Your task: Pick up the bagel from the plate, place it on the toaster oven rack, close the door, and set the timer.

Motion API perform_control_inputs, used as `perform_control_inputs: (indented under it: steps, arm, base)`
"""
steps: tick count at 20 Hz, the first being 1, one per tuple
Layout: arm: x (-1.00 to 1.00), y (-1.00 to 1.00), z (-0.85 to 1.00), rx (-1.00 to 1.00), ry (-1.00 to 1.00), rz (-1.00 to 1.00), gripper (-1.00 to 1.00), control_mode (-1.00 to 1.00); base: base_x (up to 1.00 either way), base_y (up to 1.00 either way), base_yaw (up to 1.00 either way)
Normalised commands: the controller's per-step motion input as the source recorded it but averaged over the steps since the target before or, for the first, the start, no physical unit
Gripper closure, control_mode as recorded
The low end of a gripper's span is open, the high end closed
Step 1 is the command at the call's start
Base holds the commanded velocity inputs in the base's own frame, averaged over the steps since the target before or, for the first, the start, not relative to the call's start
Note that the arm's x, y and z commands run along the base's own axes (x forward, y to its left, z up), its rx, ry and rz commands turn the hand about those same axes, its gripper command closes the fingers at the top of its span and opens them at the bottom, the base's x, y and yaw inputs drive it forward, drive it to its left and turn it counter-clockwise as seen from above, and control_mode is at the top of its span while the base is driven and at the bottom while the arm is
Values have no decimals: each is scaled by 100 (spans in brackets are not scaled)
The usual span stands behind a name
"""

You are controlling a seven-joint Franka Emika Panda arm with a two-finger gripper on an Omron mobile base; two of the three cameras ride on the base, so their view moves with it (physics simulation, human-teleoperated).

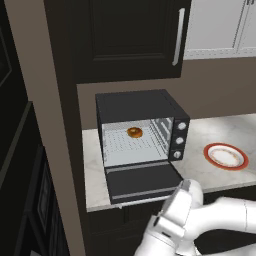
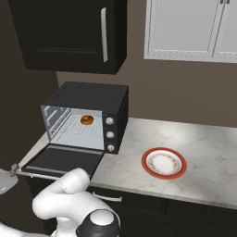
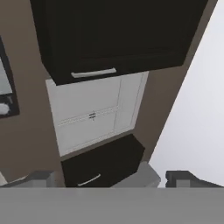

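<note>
The bagel point(image 1: 134, 132) point(image 2: 86, 120) lies on the toaster oven rack point(image 1: 120, 145) point(image 2: 76, 129) inside the black toaster oven. The door point(image 1: 142, 181) point(image 2: 62, 159) hangs fully open, flat out over the counter's front edge, with its silver bar handle toward me. To the oven's right, the plate point(image 1: 226, 156) point(image 2: 164, 163) sits on the counter with nothing on it. My gripper point(image 3: 111, 179) is open, its two fingertips point(image 3: 183, 177) standing wide apart with nothing between them. The hand view looks up at the wall cabinets. My arm bends low in front of the counter, below the door.
Three round knobs point(image 1: 178, 140) point(image 2: 110, 134) run down the oven's right front. A dark upper cabinet point(image 1: 130, 35) point(image 2: 69, 32) hangs over the oven, with white cabinets point(image 2: 185, 28) to its right. A tall brown panel point(image 1: 50, 125) stands left of the counter.
</note>
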Motion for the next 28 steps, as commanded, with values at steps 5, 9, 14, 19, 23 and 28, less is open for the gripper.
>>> perform_control_inputs:
  steps: [5,9,14,19,23,28]
  arm:
    - [0,13,22,0,23,0,-100,-100]
    - [2,15,10,0,20,0,-100,-100]
    - [27,6,-3,0,13,0,-100,-100]
    - [49,0,-24,0,5,0,-100,-100]
    - [38,0,-44,0,2,0,-100,-100]
    - [21,1,-53,0,5,4,-100,-100]
  base:
    - [0,0,0]
    - [0,0,0]
    - [0,0,0]
    - [0,0,0]
    - [0,0,0]
    - [0,0,0]
